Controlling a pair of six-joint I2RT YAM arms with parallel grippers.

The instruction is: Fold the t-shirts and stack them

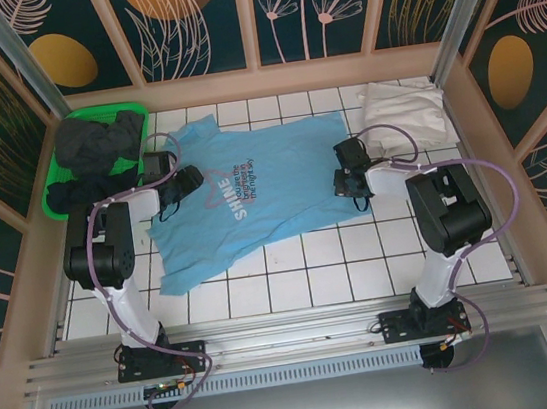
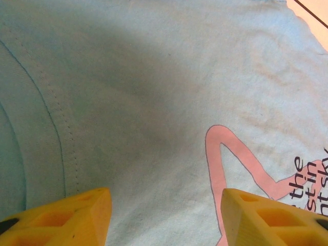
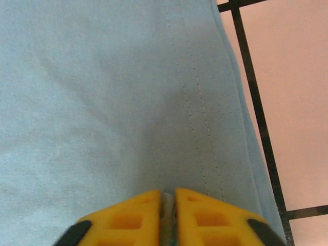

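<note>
**Background items, non-task**

Green plastic basket (image 1: 53,189) sits in far-left corner of white tiled table (image 1: 294,282). Black grout lines visible on the tiles. Dark floral wall panels (image 1: 189,24) surround it. Aluminium rail (image 1: 290,328) along near edge.

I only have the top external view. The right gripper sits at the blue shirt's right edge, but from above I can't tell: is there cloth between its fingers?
Observer: Yes. The right wrist view has the right gripper shut, with a thin sliver of the sky-blue t-shirt pinched between its tips, just beside the stitched edge.
Operator: And the left one?
Observer: The left gripper is open, its fingers well apart over flat cloth, with nothing between them.
Operator: What part of the shirt is it over?
Observer: The pink loop of the print, close to the finger on the right of that view.
</note>
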